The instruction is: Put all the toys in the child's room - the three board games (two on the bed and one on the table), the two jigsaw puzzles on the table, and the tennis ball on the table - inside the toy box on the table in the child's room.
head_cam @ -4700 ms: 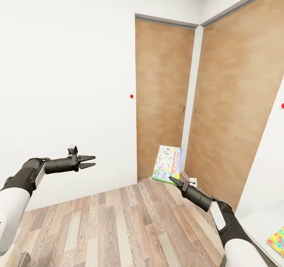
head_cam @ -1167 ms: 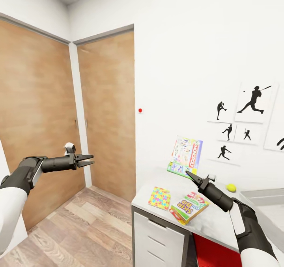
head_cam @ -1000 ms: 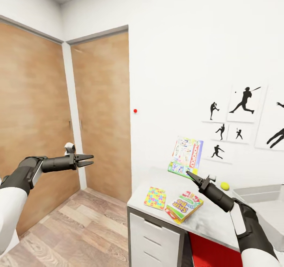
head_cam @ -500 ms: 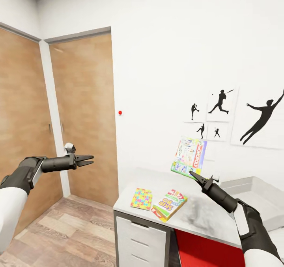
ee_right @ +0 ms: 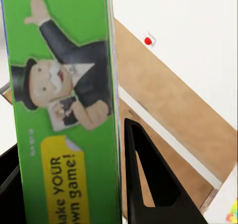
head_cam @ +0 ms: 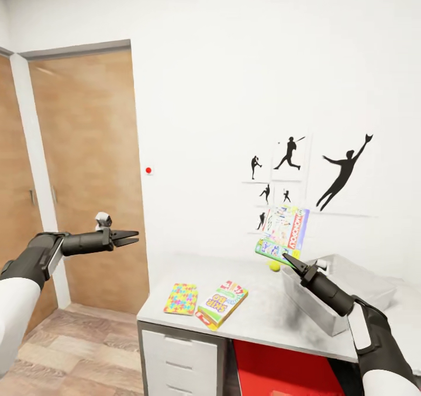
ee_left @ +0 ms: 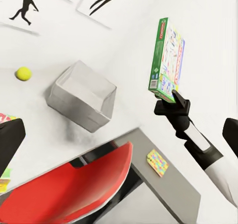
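My right gripper (head_cam: 290, 261) is shut on the lower edge of a white board game (head_cam: 284, 228) with a green edge, held upright above the table (head_cam: 266, 317). Its green edge (ee_right: 64, 110) shows close up beside one finger (ee_right: 148, 179). The toy box (head_cam: 342, 291), a pale grey tray, stands on the table just right of that gripper. A yellow tennis ball (head_cam: 273, 266) lies by the box's left end. A jigsaw puzzle (head_cam: 180, 298) and a second board game (head_cam: 222, 304) lie flat at the table's left end. My left gripper (head_cam: 133, 238) hangs open, left of the table.
A wooden door (head_cam: 88, 174) fills the wall on the left, over plank floor (head_cam: 70, 349). Something red (head_cam: 280, 367) sits under the table beside white drawers (head_cam: 181, 361). Another puzzle sheet (ee_left: 158, 162) lies on a grey surface beyond my right arm. Silhouette pictures (head_cam: 342, 171) hang above the table.
The camera has swung right: the door slid left and the table and toy box came further into view. Both arms keep their pose, the right still holding the board game.
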You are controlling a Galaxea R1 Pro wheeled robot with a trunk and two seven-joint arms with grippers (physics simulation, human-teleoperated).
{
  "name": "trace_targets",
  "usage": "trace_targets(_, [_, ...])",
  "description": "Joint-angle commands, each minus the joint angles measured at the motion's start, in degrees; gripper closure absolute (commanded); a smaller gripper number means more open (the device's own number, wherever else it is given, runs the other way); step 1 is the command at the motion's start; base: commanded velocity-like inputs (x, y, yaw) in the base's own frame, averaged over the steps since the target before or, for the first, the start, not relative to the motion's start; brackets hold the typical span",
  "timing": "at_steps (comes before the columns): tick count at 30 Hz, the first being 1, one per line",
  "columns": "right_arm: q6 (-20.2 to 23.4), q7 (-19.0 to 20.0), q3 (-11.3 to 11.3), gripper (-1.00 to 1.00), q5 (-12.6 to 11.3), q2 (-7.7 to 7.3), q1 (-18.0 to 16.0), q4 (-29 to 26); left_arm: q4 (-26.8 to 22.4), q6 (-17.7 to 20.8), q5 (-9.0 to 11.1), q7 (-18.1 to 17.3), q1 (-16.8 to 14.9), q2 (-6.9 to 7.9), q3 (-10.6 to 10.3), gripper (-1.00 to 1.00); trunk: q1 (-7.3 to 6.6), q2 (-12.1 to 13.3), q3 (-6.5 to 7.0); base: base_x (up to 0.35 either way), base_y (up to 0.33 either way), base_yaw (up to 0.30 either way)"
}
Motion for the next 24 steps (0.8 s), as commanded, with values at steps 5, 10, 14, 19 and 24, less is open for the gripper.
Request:
trace_targets(5, [0.4,0.1,0.0,1.00,-0.3,-0.46,0.0,0.1,0.0,0.6,-0.2,-0.3,0.0,0.00,0.1,-1.00,0.04,0.0,0.24,0.142,-0.190,-0.254])
trace_targets(10, [0.4,0.1,-0.2,1.00,-0.3,-0.66,0.0,0.1,0.0,0.6,-0.2,-0.3,0.0,-0.04,0.1,-1.00,0.04,0.0,0.51,0.242,-0.050,-0.205])
trace_targets(14, [0.5,0.0,-0.4,1.00,-0.4,-0.76,0.0,0.1,0.0,0.5,-0.2,-0.3,0.0,-0.05,0.0,-1.00,0.04,0.0,0.60,0.219,-0.008,-0.062])
trace_targets(19, [0.6,0.0,-0.5,1.00,-0.4,-0.78,0.0,0.3,0.0,0.5,-0.2,-0.3,0.0,-0.04,0.1,-1.00,0.04,0.0,0.50,0.037,-0.001,-0.145])
trace_targets(24, [1.1,0.0,-1.4,1.00,-0.4,-0.78,0.0,0.3,0.0,0.5,-0.2,-0.3,0.0,-0.05,0.0,-1.00,0.04,0.0,0.34,0.005,0.000,-0.217])
